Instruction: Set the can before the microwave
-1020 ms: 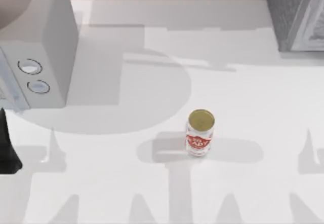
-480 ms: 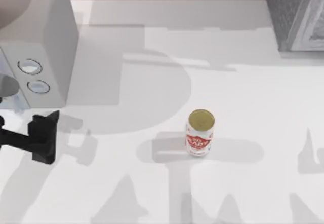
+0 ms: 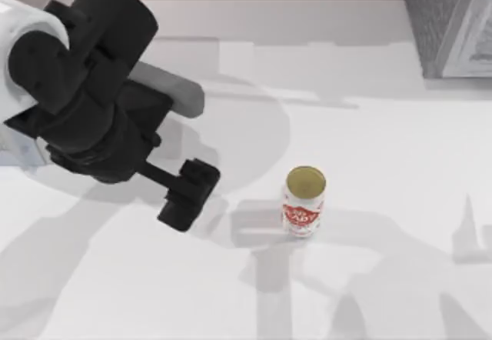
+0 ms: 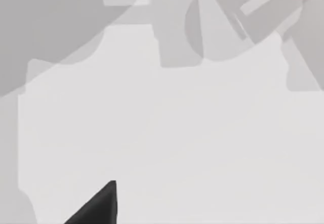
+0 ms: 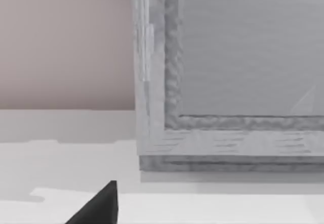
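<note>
One can point(image 3: 304, 201) upright, left gripper point(image 3: 187, 195) just beside

One can point(image 3: 305, 201) stands on the table point(image 3: 400, 171), a little right of centre in the top view. One dark speckled grey box point(image 3: 450, 21) fills the upper right corner of that frame; the right wrist view shows the same single box point(image 5: 228, 77). One black robot arm point(image 3: 88, 94) covers the upper left of the top view, ending in one left gripper point(image 3: 187, 195) at centre left. One dark finger tip point(image 4: 98, 206) shows at the lower left of the left wrist view, and one finger tip point(image 5: 98, 206) at the lower left of the right wrist view.
</note>
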### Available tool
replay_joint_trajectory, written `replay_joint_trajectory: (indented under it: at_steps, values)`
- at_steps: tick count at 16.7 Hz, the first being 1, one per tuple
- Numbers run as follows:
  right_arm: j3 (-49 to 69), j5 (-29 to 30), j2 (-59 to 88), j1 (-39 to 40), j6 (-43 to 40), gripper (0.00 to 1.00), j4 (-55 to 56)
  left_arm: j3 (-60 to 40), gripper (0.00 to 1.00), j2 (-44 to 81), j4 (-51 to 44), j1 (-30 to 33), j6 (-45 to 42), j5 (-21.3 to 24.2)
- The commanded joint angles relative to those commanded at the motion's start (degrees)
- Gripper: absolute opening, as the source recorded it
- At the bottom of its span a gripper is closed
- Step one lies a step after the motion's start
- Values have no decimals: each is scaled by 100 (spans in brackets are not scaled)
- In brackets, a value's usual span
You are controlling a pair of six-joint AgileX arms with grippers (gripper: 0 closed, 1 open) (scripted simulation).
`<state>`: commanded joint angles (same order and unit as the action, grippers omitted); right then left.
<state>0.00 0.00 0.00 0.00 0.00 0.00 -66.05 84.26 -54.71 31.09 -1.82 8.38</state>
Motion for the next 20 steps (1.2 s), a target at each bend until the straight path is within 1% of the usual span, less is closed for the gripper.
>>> replay_joint_trajectory:
  at_steps: [3,6,11,13,15,20]
  values:
    - [0,0,0,0,0,100,0,-1535,100,1580,-1079,553,52,7]
    - [0,0,0,0,0,100,0,-3043,100,2920,-1885,1011,111,-122]
    - [0,0,0,0,0,100,0,-5139,100,4450,-2599,1520,228,-528]
    - [0,0,0,0,0,100,0,-5683,100,4786,-2713,1630,274,-682]
    - [0,0,0,0,0,100,0,-6006,100,4972,-2766,1691,308,-788]
    - [0,0,0,0,0,100,0,-6083,100,5012,-2775,1704,317,-816]
